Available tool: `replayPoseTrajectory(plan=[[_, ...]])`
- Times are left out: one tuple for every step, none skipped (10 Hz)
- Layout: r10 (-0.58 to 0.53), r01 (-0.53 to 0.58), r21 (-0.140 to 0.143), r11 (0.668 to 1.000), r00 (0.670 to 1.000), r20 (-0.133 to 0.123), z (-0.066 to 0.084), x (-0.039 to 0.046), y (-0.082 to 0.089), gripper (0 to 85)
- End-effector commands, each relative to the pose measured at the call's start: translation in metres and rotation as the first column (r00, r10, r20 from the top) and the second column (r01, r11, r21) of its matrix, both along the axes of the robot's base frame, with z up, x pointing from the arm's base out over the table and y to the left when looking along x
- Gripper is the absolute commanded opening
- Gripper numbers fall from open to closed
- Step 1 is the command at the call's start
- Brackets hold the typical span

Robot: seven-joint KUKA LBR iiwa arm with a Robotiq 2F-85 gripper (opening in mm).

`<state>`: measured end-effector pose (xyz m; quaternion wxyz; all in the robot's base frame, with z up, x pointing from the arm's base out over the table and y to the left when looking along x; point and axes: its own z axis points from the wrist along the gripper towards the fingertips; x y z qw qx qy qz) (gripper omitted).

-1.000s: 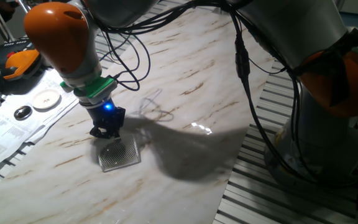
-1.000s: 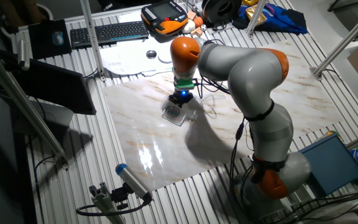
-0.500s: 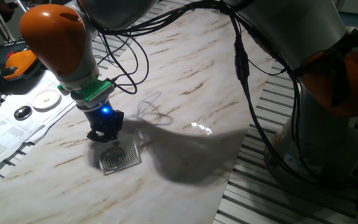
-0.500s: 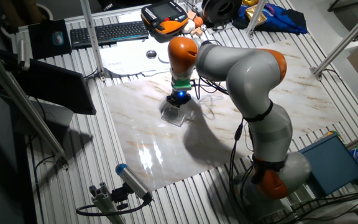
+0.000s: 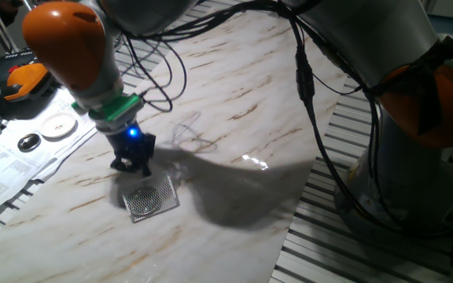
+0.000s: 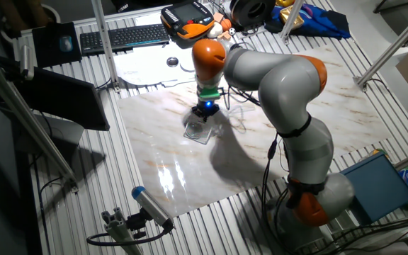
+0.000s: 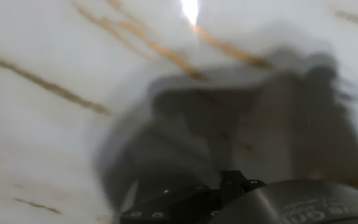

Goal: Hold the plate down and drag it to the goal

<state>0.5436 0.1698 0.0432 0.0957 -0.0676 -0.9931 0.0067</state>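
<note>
Marble-patterned white table (image 5: 234, 102) with brown veins carries the scene, and the orange-and-grey robot arm (image 6: 275, 78) reaches over it from the right side. The black two-finger tool (image 5: 132, 163) hangs below a green ring and a blue light, its tips lifted just off the table surface and sitting at the upper-left edge of the small see-through rectangle with a pale outline and mesh texture, the goal (image 5: 150, 197). Inside that rectangle lies the small round shiny silver metal plate (image 5: 141, 202), flat on the table and filling most of the outline; the tool is not touching it. The fingers are pressed together; both fixed views show only a dark cluster at the tip, and the hand view is blurred, showing marble veins, a grey shadow and a dark part of the tool's body (image 7: 229, 199) along the bottom edge. In the other fixed view the tool (image 6: 205, 113) stands just above the goal (image 6: 199, 132) near the middle of the table's left half. Off the marble, to the left, a larger white round disc (image 5: 59, 126) rests beside a smaller dark shiny disc (image 5: 28, 142), both well apart from the plate, with an orange-and-black handheld controller (image 5: 23, 79) behind them.
</note>
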Motion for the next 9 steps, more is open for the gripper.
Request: replayPoseTrajectory(plan=[[0.023,-0.023,-0.013,1.0,0.999,0.03,0.004,0.0034,-0.008,0.0],[0.04,-0.039,-0.02,0.999,0.998,0.046,0.011,0.0079,-0.018,0.0],[0.059,-0.058,-0.017,0.998,0.996,0.062,0.021,0.0129,-0.033,0.0],[0.071,-0.07,-0.021,0.997,0.995,0.076,0.031,0.0163,-0.044,0.0],[0.09,-0.088,-0.021,0.996,0.992,0.087,0.038,0.0202,-0.055,0.0],[0.105,-0.104,-0.016,0.994,0.99,0.097,0.04,0.0224,-0.066,0.0],[0.13,-0.129,-0.009,0.992,0.987,0.098,0.044,0.0218,-0.078,0.0],[0.149,-0.149,-0.007,0.989,0.984,0.097,0.047,0.0183,-0.083,0.0],[0.162,-0.163,-0.006,0.987,0.982,0.097,0.052,0.0088,-0.085,0.0]])
